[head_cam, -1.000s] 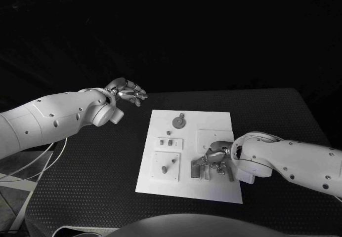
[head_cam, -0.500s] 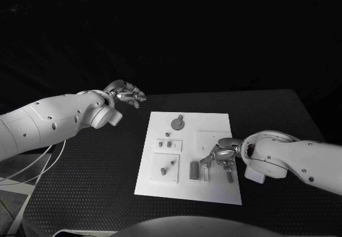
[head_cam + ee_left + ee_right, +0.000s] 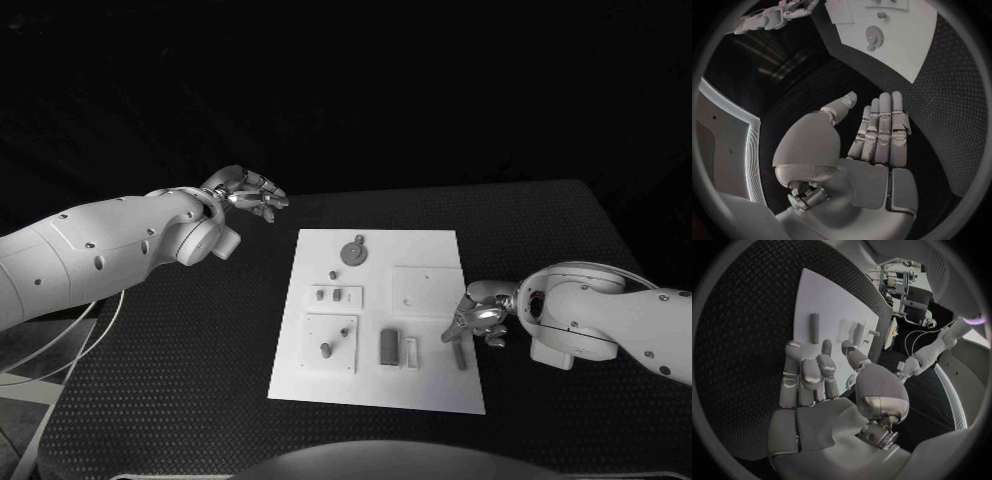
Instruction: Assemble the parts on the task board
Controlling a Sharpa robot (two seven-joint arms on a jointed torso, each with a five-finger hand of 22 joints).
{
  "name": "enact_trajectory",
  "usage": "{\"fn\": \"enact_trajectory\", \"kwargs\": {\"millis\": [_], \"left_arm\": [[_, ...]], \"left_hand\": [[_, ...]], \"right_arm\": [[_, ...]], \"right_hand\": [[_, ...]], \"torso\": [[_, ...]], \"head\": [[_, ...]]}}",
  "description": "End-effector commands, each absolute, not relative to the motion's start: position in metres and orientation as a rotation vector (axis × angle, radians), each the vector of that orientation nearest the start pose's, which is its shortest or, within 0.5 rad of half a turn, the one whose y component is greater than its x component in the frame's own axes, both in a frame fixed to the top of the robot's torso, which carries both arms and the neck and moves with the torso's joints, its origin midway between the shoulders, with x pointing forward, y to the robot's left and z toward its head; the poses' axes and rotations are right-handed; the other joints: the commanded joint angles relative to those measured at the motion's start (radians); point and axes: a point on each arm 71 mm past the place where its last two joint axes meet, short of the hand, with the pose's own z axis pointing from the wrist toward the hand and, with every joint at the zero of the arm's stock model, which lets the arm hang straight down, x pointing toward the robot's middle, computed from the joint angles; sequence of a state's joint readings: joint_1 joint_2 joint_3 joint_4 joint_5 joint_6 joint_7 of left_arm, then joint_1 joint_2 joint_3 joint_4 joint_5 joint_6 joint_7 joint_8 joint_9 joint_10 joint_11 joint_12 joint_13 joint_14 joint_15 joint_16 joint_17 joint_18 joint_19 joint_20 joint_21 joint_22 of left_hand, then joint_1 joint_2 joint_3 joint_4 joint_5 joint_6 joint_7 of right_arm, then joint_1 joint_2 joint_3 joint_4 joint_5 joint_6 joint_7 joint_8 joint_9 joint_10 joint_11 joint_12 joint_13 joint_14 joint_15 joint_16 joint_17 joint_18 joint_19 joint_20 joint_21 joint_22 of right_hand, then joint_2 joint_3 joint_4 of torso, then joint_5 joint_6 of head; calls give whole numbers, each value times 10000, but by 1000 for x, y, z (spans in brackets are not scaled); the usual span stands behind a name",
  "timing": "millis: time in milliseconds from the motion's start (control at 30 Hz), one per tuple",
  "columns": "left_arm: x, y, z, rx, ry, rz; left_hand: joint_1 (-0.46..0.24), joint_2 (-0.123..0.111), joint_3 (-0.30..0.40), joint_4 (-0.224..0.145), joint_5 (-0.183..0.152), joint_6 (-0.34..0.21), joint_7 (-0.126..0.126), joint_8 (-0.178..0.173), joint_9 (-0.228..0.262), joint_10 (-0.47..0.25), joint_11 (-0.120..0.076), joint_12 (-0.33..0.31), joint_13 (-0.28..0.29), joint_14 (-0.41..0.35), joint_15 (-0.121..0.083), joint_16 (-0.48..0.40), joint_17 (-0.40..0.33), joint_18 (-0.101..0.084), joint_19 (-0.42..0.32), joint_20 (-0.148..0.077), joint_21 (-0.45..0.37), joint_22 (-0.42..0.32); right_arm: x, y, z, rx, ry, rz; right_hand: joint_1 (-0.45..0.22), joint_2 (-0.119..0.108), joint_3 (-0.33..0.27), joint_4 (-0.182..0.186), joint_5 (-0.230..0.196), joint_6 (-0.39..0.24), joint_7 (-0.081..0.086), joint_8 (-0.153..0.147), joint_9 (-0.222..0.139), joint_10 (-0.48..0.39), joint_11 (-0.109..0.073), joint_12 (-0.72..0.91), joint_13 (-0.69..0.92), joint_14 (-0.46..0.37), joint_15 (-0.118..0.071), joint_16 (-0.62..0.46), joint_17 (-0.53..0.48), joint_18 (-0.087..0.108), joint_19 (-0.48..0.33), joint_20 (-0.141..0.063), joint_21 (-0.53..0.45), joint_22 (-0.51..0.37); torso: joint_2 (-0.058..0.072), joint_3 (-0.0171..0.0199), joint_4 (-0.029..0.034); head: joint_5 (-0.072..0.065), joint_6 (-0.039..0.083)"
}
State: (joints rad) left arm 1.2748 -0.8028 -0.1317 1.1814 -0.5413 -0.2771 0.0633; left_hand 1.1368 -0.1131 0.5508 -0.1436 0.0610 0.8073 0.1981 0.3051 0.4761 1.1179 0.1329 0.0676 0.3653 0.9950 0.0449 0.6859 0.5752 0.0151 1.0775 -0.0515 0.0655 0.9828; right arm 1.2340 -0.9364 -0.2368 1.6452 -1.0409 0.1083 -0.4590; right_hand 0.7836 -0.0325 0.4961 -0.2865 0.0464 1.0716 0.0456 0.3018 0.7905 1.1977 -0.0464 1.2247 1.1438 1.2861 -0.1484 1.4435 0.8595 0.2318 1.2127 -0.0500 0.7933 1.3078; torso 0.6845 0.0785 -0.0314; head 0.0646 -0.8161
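Observation:
The white task board (image 3: 413, 246) lies mid-table. On it are a round disc part (image 3: 353, 250), small pegs (image 3: 338, 294), a dark block (image 3: 389, 346) and a thin rod (image 3: 460, 356) lying near its right edge. My right hand (image 3: 483, 318) hovers at that right edge just above the rod, fingers apart and holding nothing. From the right wrist view, the right hand (image 3: 817, 385) is spread over the table beside the board (image 3: 832, 297), with the rod (image 3: 814, 327) and the block (image 3: 858, 332) beyond the fingertips. My left hand (image 3: 248, 192) is raised beyond the board's far left corner, fingers straight, empty (image 3: 876, 140).
A square raised plate (image 3: 428, 290) sits on the board's right half, and two smaller plates (image 3: 330, 340) on its left half. Black table mat (image 3: 188, 340) surrounds the board. Loose cables (image 3: 87, 330) hang off the table's left side.
My right hand has drawn back to the right, off the block and small white tray it covered, to the board's right edge. The block now lies bare. The left hand barely shifted.

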Motion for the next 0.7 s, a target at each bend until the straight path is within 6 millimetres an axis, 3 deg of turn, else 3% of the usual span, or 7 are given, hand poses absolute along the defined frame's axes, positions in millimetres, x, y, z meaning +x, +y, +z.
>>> {"fn": "enact_trajectory", "kwargs": {"millis": [33, 233, 533, 700], "left_arm": [[544, 297, -200, -7472, 17027, -8726], [544, 297, -200, -7468, 17043, -8734], [544, 297, -200, -7467, 17068, -8736], [544, 296, -201, -7459, 17092, -8750]], "left_hand": [[-69, -35, -12, 41, -26, -25, -2, 55, -17, -57, 11, 22, 11, 46, -6, -45, 16, 172, 21, -31, 50, -8], [-67, -31, -14, 43, -26, -19, -5, 60, -17, -53, 9, 23, 12, 48, -7, -48, 21, 172, 22, -31, 51, -7], [-69, -28, -17, 47, -26, -15, -7, 65, -17, -50, 8, 24, 13, 50, -8, -52, 27, 171, 23, -31, 51, -7], [-69, -27, -18, 49, -26, -13, -8, 67, -18, -50, 8, 24, 14, 51, -8, -54, 30, 172, 24, -31, 51, -7]], "right_arm": [[419, -238, -268, 54, 24605, 3021], [418, -243, -268, -168, 24417, 2506], [419, -249, -272, -707, 24243, 1535], [416, -245, -281, -827, 24504, 1450]], "right_hand": [[-144, -24, -88, 31, 24, 218, 83, 94, 114, 31, -86, -40, 7, 25, -96, 16, -22, 300, -34, 45, -30, 154], [-332, -145, -102, 134, 24, 285, 19, 205, 348, 115, -149, 5, 56, 34, -157, 25, -34, 300, 3, 32, -46, 139], [-729, -295, 2, 524, 25, 253, -13, 221, 596, 85, -183, -58, 12, 18, -194, 7, -62, 300, 7, 8, -100, 122], [-1007, -506, 106, 849, 26, 208, -15, 160, 685, -21, -189, -192, -111, -5, -204, -24, -86, 300, -5, -8, -141, 115]], "torso": [[1, 8, -12], [3, 12, -10], [14, -14, 17], [16, -30, 29]], "head": [[-30, -16], [-71, -25], [-113, -39], [-120, -57]]}}
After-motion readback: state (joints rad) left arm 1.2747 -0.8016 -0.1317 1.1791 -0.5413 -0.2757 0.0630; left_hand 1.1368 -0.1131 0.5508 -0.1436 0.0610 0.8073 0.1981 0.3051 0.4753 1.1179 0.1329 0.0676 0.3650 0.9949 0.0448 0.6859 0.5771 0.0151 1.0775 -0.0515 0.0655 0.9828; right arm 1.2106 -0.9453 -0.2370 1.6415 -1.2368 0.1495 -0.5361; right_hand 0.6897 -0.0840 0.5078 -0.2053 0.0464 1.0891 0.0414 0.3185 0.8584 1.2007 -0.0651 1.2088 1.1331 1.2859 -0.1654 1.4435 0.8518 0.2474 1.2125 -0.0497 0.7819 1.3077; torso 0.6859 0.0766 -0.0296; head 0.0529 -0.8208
